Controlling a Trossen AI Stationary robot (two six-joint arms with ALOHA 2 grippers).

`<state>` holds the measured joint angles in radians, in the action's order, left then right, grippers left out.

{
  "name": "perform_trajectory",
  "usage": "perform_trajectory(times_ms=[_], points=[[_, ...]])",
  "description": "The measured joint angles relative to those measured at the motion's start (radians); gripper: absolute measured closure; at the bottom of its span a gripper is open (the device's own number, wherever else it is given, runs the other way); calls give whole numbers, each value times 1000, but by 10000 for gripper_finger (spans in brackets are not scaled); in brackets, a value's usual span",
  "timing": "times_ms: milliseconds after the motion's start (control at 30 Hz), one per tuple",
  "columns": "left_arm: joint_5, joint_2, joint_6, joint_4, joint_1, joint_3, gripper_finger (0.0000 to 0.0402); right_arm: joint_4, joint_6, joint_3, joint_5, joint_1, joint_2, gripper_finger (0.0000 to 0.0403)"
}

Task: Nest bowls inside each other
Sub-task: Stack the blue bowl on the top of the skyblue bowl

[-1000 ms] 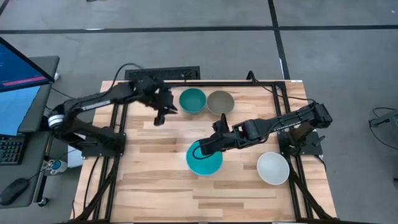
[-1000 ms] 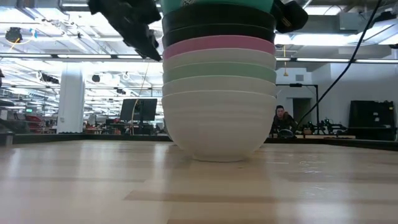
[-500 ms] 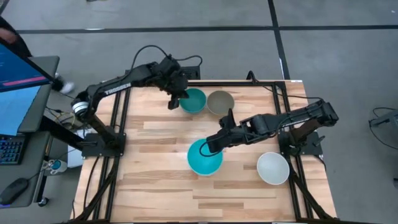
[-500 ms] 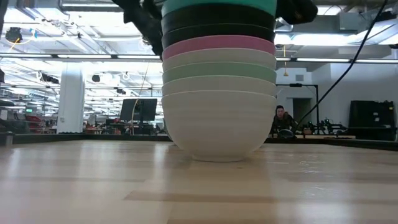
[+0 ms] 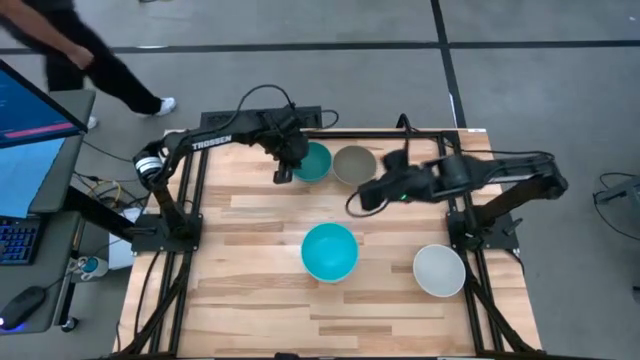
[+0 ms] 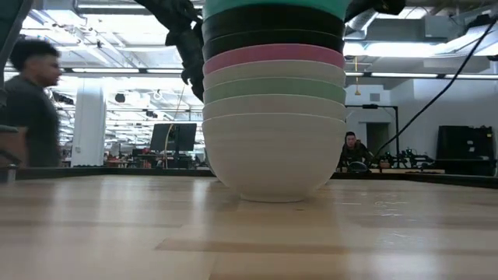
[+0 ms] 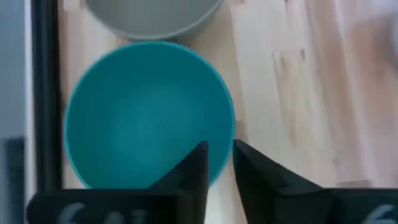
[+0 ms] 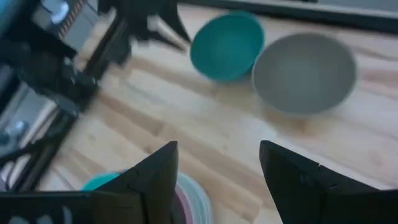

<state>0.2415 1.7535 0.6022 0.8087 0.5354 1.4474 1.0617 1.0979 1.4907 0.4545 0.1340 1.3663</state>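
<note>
A stack of several nested bowls (image 5: pixel 329 250) stands mid-table, cyan on top; in the low view the stack (image 6: pixel 274 117) shows white, sage, off-white, pink and black layers. A teal bowl (image 5: pixel 312 162) and a taupe grey bowl (image 5: pixel 353 165) sit side by side at the far edge. A white bowl (image 5: pixel 439 270) rests near the right side. My left gripper (image 5: pixel 284 172) is above the teal bowl's left rim, nearly shut. My right gripper (image 5: pixel 354 204) hangs open above the table between the stack and the grey bowl. My left gripper (image 7: pixel 219 163) has the teal bowl's rim (image 7: pixel 227 140) below its two fingers. It comes from above, pointing down. The bowl sits upright on the table.
Bare wood lies left of the stack and along the near edge. A dark frame (image 5: pixel 190 200) borders the table's sides and far edge. A person (image 5: pixel 80 50) walks past beyond the far left corner, and the person (image 6: pixel 27 101) also shows in the low view. A monitor (image 5: pixel 30 140) stands to the left.
My right gripper has drawn away from the stack's top bowl, rising and moving toward the far right; the cyan bowl stays on the stack. My left gripper has travelled right and toward the far edge to above the teal bowl's rim. A person has walked into view.
</note>
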Motion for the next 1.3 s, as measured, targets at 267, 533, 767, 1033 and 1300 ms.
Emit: perform_trajectory(times_ms=[267,533,767,1033,1300], points=[[-46,-1,42,-47,-34,-43,245,23,-36,1,21,-119,-83,153],[-41,0,19,-180,-33,-170,210,47,-81,0,18,-226,-97,153],[-43,75,32,-250,-29,-193,214,54,-87,0,-19,-253,-97,153],[-131,191,44,-292,-32,-159,245,100,-77,0,-76,-252,-97,153],[-202,196,66,-226,-29,-88,390,204,-12,-3,-69,-271,-86,173]])
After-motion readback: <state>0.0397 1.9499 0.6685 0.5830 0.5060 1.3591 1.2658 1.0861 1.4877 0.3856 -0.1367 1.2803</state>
